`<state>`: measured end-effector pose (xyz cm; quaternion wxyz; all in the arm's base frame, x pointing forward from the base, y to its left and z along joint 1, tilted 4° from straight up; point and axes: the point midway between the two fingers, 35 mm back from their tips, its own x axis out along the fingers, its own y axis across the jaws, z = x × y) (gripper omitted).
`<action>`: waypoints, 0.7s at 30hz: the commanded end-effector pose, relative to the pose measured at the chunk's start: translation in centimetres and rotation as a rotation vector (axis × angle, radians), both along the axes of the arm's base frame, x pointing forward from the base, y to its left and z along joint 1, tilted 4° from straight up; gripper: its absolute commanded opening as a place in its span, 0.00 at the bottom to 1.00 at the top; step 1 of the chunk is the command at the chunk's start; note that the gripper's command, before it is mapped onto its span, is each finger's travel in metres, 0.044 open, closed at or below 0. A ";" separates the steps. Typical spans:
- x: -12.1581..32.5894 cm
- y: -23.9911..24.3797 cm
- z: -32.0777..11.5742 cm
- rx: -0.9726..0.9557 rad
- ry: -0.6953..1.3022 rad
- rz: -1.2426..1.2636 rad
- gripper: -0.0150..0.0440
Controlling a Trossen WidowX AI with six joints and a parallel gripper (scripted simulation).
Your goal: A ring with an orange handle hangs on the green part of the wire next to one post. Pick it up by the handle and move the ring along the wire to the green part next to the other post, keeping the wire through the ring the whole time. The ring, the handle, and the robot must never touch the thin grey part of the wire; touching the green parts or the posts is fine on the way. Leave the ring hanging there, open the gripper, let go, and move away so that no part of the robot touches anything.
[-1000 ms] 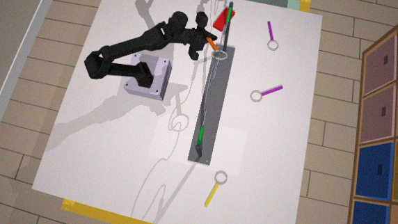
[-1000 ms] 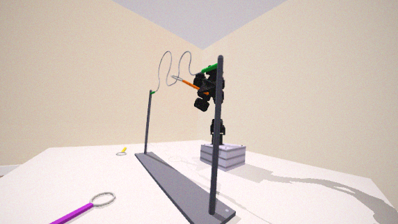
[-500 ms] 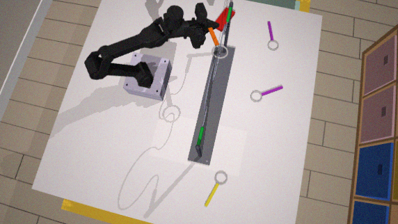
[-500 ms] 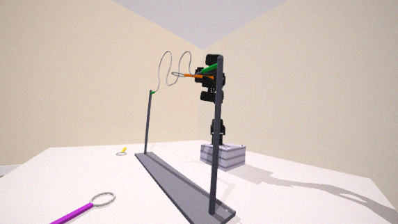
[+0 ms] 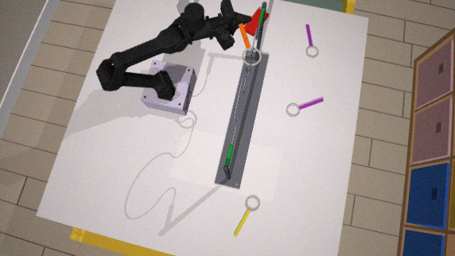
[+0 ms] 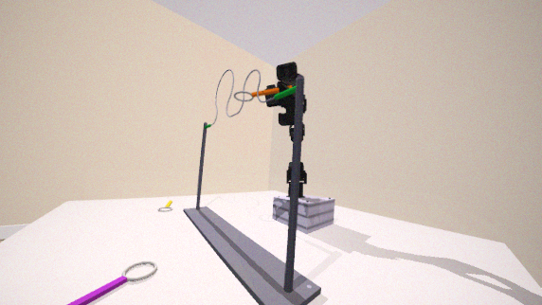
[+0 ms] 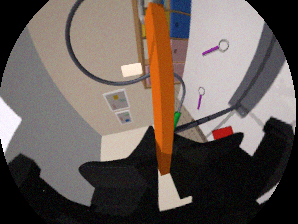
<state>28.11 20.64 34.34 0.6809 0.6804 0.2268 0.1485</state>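
My gripper is shut on the orange handle of the ring, high up beside the tall near post. In the exterior view the handle points at the ring, which sits around the thin grey wire a whole bend past the green part at that post. I cannot tell if the ring touches the wire. The other green part tops the far post. In the wrist view the handle runs up from my fingers.
A grey baseplate carries both posts. Spare rings with purple handles and a yellow one lie on the table. A red block sits near the top. My arm's base stands to the left.
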 end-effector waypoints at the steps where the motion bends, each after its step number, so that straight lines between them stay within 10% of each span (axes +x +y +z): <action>1: 0.0 -0.1 0.9 0.040 -0.002 0.000 0.00; 21: 0.0 -0.4 1.1 -0.117 -0.006 -0.001 0.00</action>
